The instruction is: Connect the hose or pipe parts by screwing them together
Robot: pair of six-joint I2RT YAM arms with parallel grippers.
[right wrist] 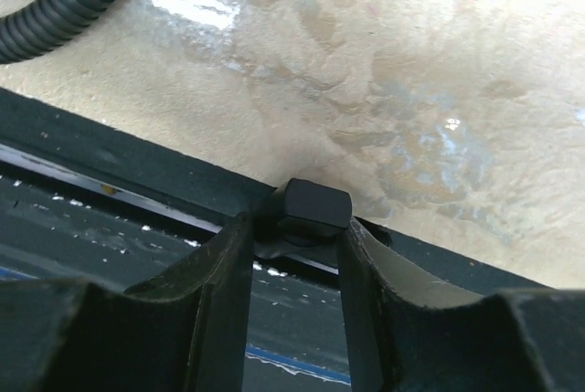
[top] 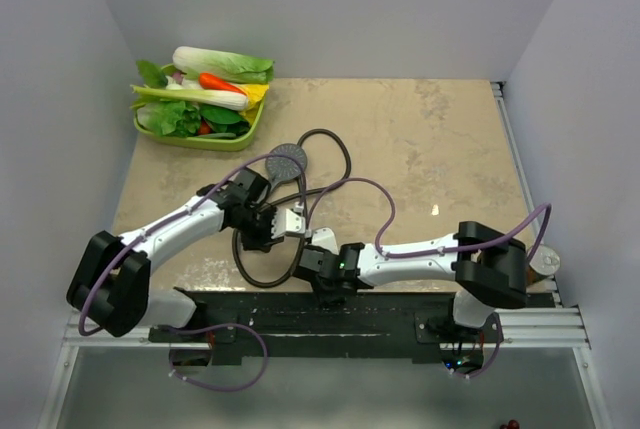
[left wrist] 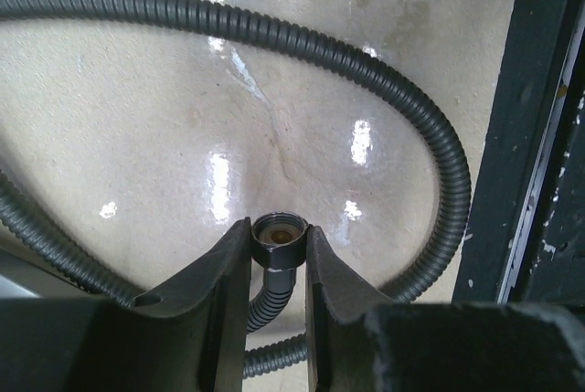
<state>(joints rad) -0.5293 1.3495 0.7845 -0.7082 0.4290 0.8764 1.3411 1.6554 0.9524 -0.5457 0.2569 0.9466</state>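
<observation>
The dark grey shower head (top: pixel 288 161) lies face up on the table beyond my left arm, free of both grippers. The thin dark hose (top: pixel 347 161) loops past it and back under the arms. My left gripper (top: pixel 277 226) (left wrist: pixel 278 226) is shut on the hose's end nut (left wrist: pixel 278 240), whose open end faces the camera; the corrugated hose (left wrist: pixel 439 164) curves round behind it. My right gripper (top: pixel 314 261) (right wrist: pixel 294 220) sits low at the table's near edge. Its fingertips are closing on a small dark block-shaped part (right wrist: pixel 315 205); I cannot tell what that part is.
A green tray (top: pixel 196 140) of toy vegetables stands at the back left. The black mounting rail (top: pixel 330 324) runs along the near edge, right under the right gripper. A purple cable (top: pixel 388 211) arcs over the table's middle. Another stretch of hose (right wrist: pixel 64 13) lies left of the right gripper.
</observation>
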